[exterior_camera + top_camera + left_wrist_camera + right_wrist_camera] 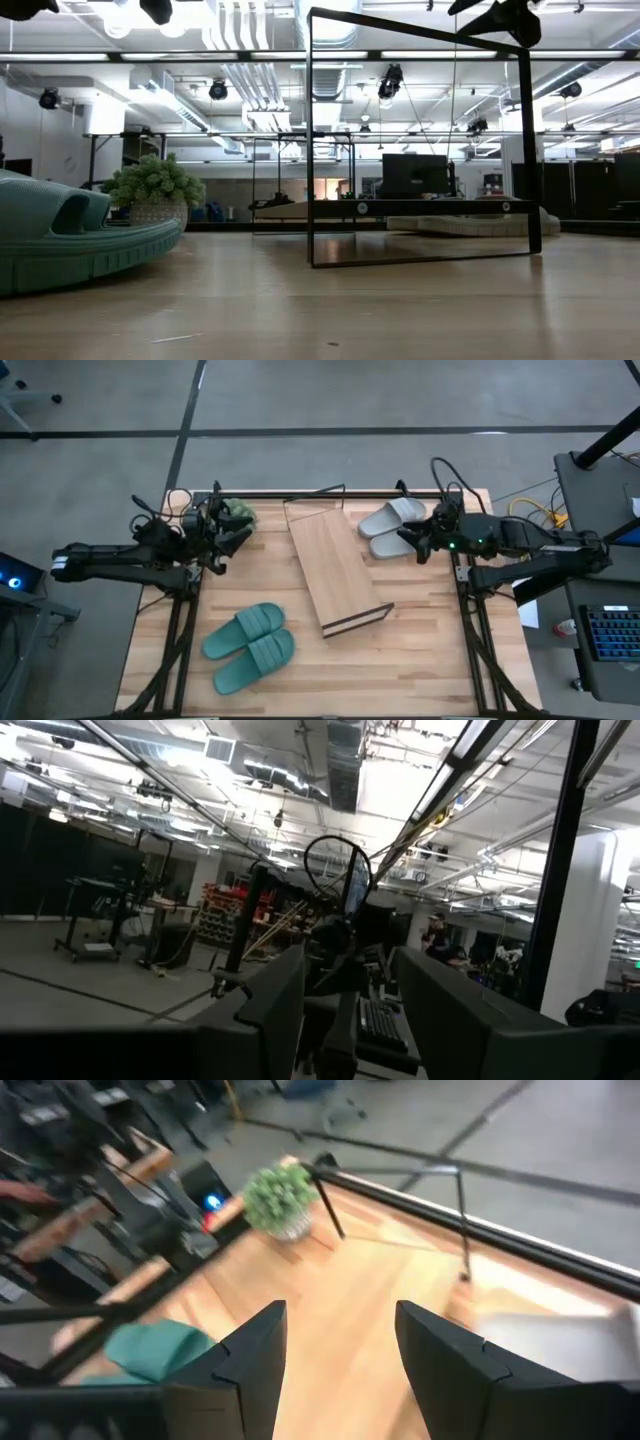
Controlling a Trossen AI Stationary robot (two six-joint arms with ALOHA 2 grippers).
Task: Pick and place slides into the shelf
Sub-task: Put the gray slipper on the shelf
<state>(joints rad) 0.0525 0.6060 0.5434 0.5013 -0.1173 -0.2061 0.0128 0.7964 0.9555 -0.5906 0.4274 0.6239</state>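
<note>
The light grey slides [392, 523] lie side by side, soles down, near the table's far right corner; one shows in the right wrist view [600, 1330]. The teal slides [250, 645] rest soles down near the left near edge, one looming close in the low view [60, 240]. The shelf [335, 568], a light-wood board in a black wire frame [420, 140], stands slantwise mid-table. My right gripper [412, 542] [335, 1370] hangs open above the table beside the grey pair. My left gripper [225, 540] [345, 1020] is open, raised near the plant.
A small fuzzy green plant [238, 515] [155, 190] stands at the far left, just beyond my left gripper. Bare tabletop [420, 650] lies between the shelf and the right near corner. Black frame rails run along the table's left and right edges.
</note>
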